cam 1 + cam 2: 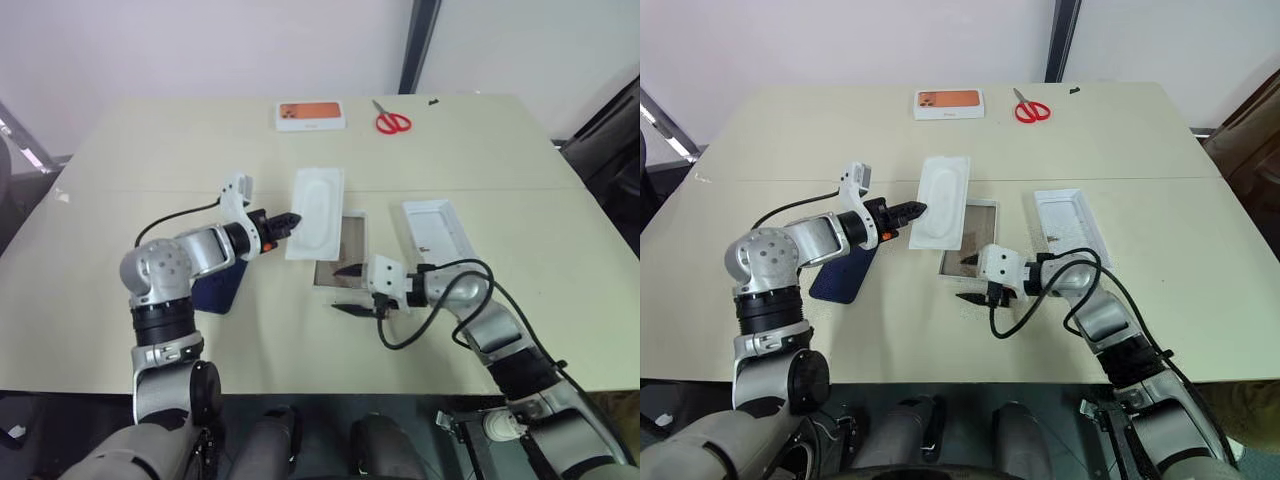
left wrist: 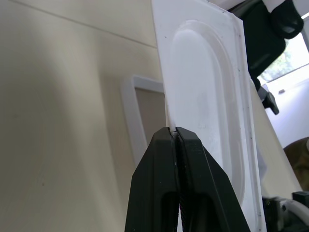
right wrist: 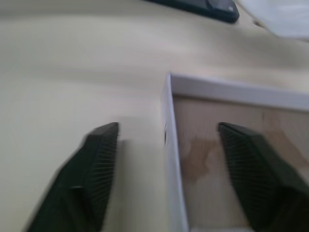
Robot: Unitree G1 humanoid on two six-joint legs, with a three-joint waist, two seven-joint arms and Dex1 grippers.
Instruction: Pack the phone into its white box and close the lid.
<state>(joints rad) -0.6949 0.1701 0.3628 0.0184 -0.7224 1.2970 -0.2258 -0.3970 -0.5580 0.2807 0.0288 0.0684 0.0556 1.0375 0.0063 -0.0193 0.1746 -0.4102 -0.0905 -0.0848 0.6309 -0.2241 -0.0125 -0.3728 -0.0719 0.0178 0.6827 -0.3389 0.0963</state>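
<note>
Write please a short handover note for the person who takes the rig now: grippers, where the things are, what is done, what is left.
Left gripper: shut on the thin white insert, held above the white box.
Right gripper: open, fingers astride the white box's near wall.
Phone: on the table under the left arm.
Lid: inside up, to the box's right.
Done: insert picked up.
Left: lay insert in the white box, put phone in, close lid.

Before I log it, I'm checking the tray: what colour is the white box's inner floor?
Tan-brown; the white box shows it best in the right wrist view.
</note>
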